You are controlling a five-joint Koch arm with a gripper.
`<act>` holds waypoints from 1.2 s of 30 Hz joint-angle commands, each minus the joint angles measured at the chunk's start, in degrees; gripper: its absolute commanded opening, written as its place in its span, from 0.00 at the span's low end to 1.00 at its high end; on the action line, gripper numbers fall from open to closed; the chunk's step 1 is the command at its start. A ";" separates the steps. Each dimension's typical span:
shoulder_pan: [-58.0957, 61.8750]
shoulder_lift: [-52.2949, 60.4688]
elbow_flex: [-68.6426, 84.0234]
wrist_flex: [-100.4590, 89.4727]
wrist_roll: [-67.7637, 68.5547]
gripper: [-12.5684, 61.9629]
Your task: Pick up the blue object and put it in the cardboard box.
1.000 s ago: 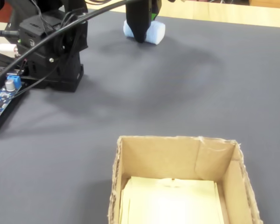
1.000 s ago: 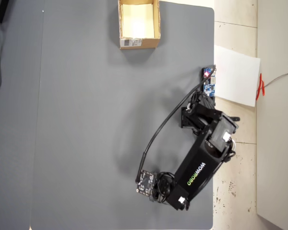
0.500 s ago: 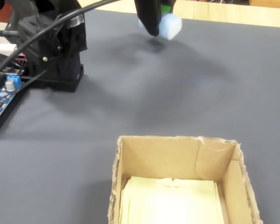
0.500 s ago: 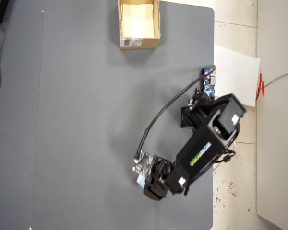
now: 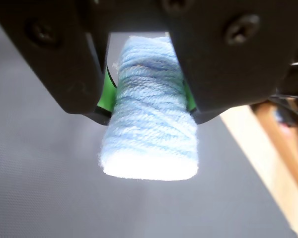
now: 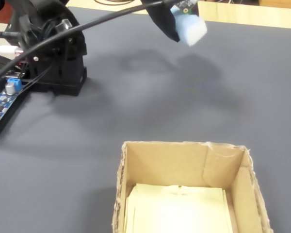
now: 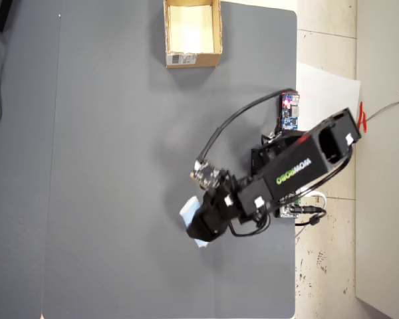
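Observation:
The blue object (image 5: 149,119), a pale blue yarn-wrapped pad, fills the middle of the wrist view, clamped between my black jaws with green pads on either side. My gripper (image 5: 148,101) is shut on it. In the fixed view the blue object (image 6: 190,30) hangs at the top, well above the dark mat, held by the gripper (image 6: 183,23). From overhead the pad (image 7: 189,214) peeks out left of the gripper (image 7: 198,224) at lower centre. The cardboard box (image 6: 242,170) stands open at the bottom of the fixed view; overhead, the box (image 7: 216,33) sits at the far top edge.
The arm's black base (image 6: 58,58) and a blue circuit board (image 6: 2,99) sit at the left of the fixed view, with cables running across. The dark grey mat (image 7: 120,166) covers the table; its right edge (image 7: 296,100) meets a pale floor.

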 commanded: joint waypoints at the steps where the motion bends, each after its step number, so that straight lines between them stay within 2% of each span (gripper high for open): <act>1: 1.85 3.08 -0.70 -6.24 -0.53 0.29; 19: 19.95 12.57 12.57 -28.21 -8.35 0.29; 27: 28.65 11.78 13.80 -38.41 -11.51 0.29; 36: 39.81 11.25 13.10 -41.57 -15.29 0.27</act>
